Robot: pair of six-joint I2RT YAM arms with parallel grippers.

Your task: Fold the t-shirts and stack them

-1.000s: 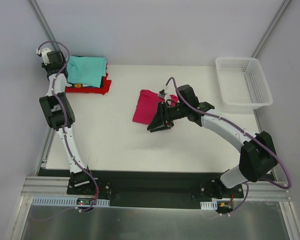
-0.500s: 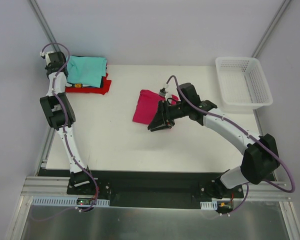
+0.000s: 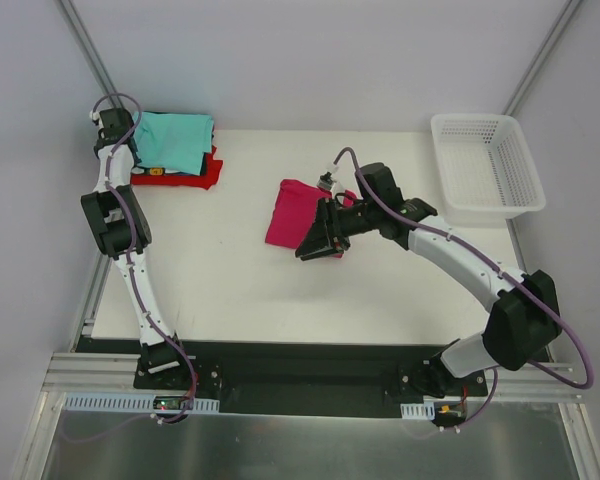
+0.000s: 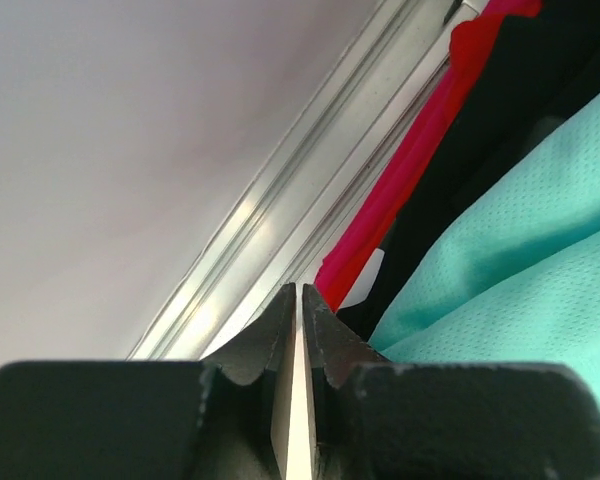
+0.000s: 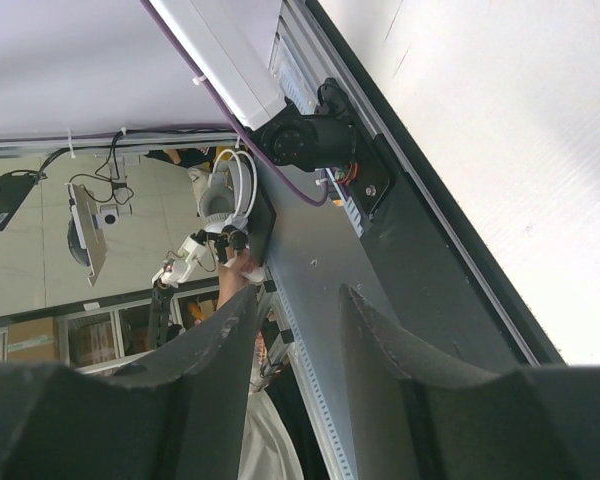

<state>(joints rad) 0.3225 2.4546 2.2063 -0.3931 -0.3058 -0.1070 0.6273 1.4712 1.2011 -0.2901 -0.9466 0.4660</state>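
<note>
Top view: the right gripper [image 3: 310, 248] covers the near right part of the magenta t-shirt [image 3: 287, 212]; contact between them cannot be told. The teal t-shirt [image 3: 175, 140] hides most of the red t-shirt [image 3: 208, 172]; the left gripper [image 3: 108, 121] has its jaws concealed under its wrist. Left wrist view: the dark t-shirt [image 4: 500, 130] and the teal and red ones are cut off by the top and right edges.

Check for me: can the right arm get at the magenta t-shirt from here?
Probably yes. The right tool hovers at the near edge of the magenta t-shirt, jaws apart and empty, nothing in the way; it points away from the cloth.
</note>
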